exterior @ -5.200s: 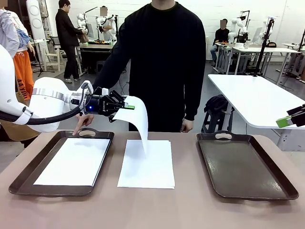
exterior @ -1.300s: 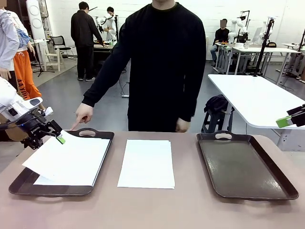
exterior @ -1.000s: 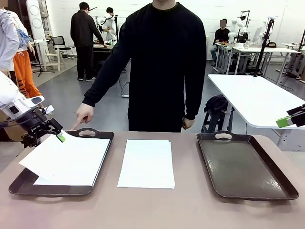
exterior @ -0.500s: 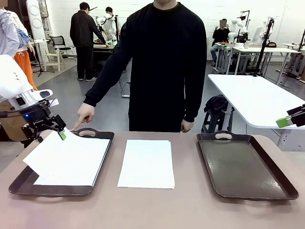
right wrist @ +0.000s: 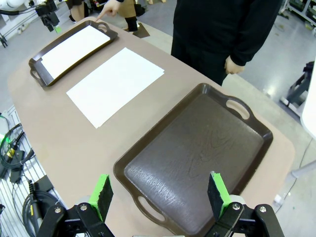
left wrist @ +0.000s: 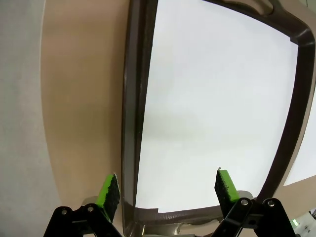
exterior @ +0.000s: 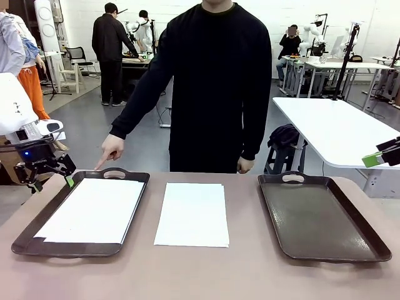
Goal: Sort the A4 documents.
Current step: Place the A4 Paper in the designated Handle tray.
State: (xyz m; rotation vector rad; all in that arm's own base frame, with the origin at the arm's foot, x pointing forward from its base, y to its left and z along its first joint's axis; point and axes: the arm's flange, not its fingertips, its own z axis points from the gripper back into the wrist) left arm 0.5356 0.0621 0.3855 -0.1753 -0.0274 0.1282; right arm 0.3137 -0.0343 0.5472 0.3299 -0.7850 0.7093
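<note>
White A4 documents (exterior: 192, 214) lie stacked on the table between two dark brown trays. Another sheet (exterior: 92, 210) rests flat in the left tray (exterior: 139, 206); the left wrist view has this sheet (left wrist: 217, 108) inside the tray's rim (left wrist: 129, 123). My left gripper (exterior: 51, 182) hovers open just off that tray's far left corner, holding nothing, and its wrist view looks down between its fingers (left wrist: 167, 187). My right gripper (right wrist: 159, 192) is open and empty high above the bare right tray (right wrist: 197, 148), at the picture's right edge in the front view (exterior: 378, 158).
A person in black stands at the far side, one hand (exterior: 111, 150) pointing a finger at the left tray's far handle. The right tray (exterior: 322, 215) holds nothing. Cables (right wrist: 15, 168) hang off the table's near side. White tables (exterior: 337, 128) stand behind on the right.
The left gripper has let go of the sheet, which has dropped flat into the left tray. The gripper has drawn back left, off the tray. The right arm has not moved.
</note>
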